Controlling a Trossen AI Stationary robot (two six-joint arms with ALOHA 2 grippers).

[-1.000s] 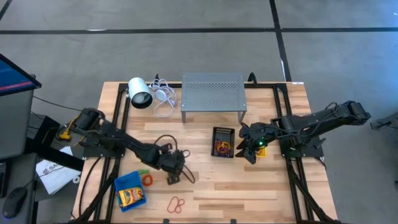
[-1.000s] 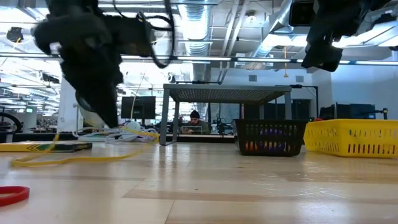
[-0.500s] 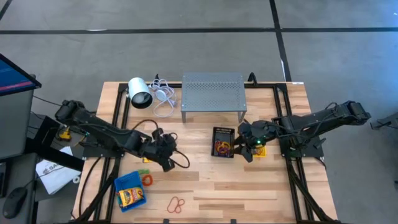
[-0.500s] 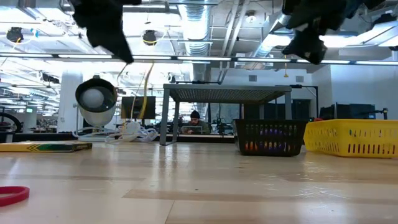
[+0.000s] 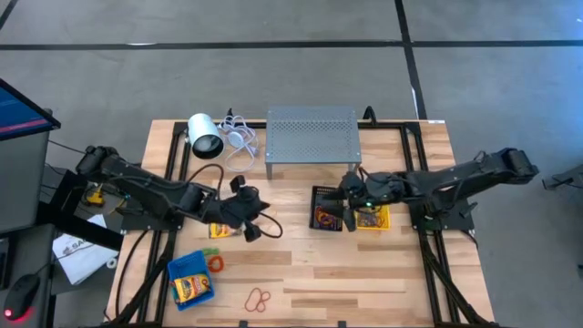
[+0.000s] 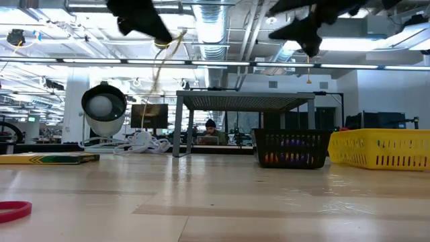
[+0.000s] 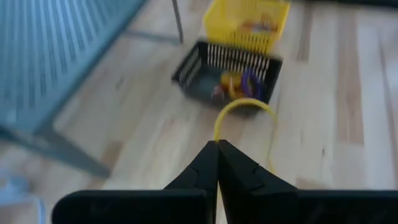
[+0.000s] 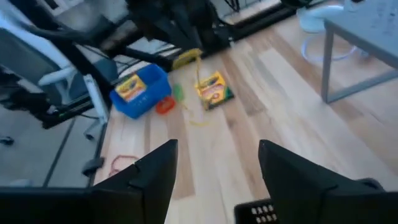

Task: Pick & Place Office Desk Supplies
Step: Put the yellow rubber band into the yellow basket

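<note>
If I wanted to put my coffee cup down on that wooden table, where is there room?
The front right corner of the wooden table is bare, right of the red rubber-band loops. It is crowded around the small black mesh bin and yellow mesh bin, and near the blue plastic bin.

**Cam setup, 4 views**

High: overhead, straight down, whole table (image 5: 301, 264) w/ both arms.
Low: tabletop height, level, facing room behind; close to wood.
L wrist: fwd past left gripper (image 7: 217, 163), sees black bin (image 7: 227, 73) ahead, as do high + low.
R wrist: fwd past right gripper (image 8: 217, 163), blue bin (image 8: 140, 91) beyond; high shares it.
</note>
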